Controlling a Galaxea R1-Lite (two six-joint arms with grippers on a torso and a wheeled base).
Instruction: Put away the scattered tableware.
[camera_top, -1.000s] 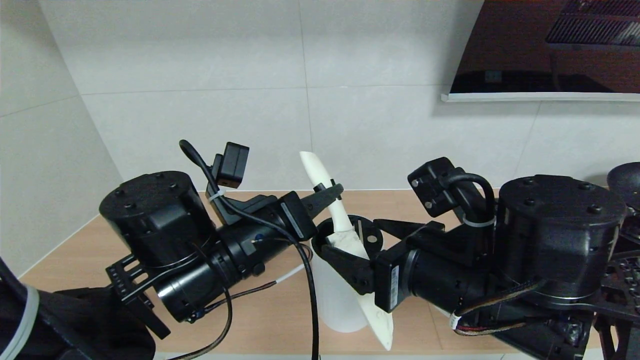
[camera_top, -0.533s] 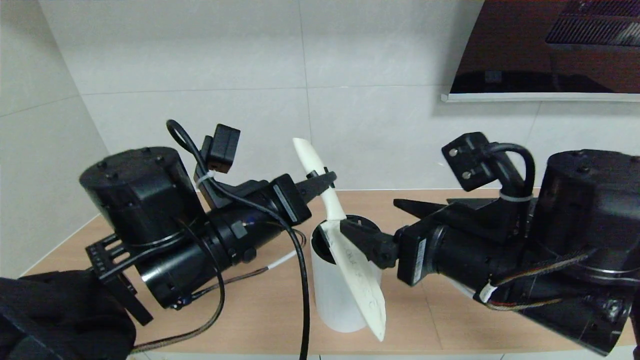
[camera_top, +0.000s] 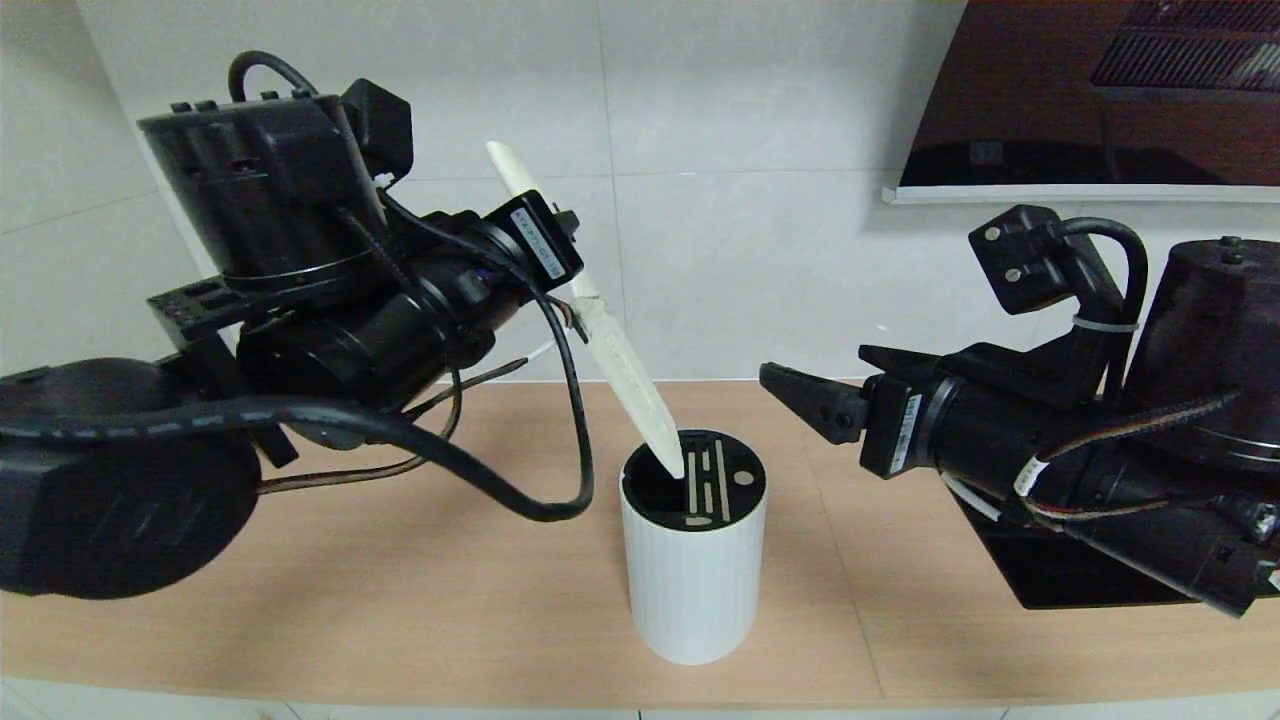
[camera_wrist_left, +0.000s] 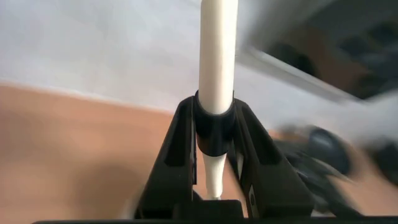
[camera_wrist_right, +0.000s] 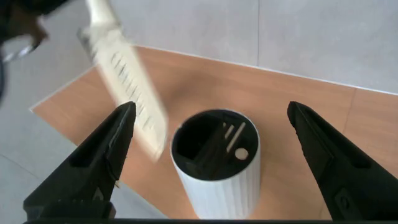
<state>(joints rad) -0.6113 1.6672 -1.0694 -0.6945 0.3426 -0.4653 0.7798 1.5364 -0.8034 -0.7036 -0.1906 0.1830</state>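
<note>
A white knife (camera_top: 628, 378) with a white handle hangs tilted, handle up, and its blade tip is at the large opening in the black slotted top of the white cylindrical holder (camera_top: 693, 580). My left gripper (camera_top: 568, 252) is shut on the knife's handle, which the left wrist view shows clamped between the fingers (camera_wrist_left: 214, 118). My right gripper (camera_top: 830, 385) stands open to the right of the holder, level with its top and apart from it. In the right wrist view the holder (camera_wrist_right: 217, 171) lies between the spread fingers (camera_wrist_right: 93, 165), with the knife blade (camera_wrist_right: 127, 93) beside it.
The holder stands on a wooden counter (camera_top: 400, 600) near its front edge. A black cooktop (camera_top: 1060, 585) lies under the right arm. A dark range hood (camera_top: 1100, 100) hangs at upper right, with a tiled wall behind.
The left arm has risen and swung left with the knife, bringing the blade tip over the holder's opening. The right gripper has let go of the blade and drawn back to the right.
</note>
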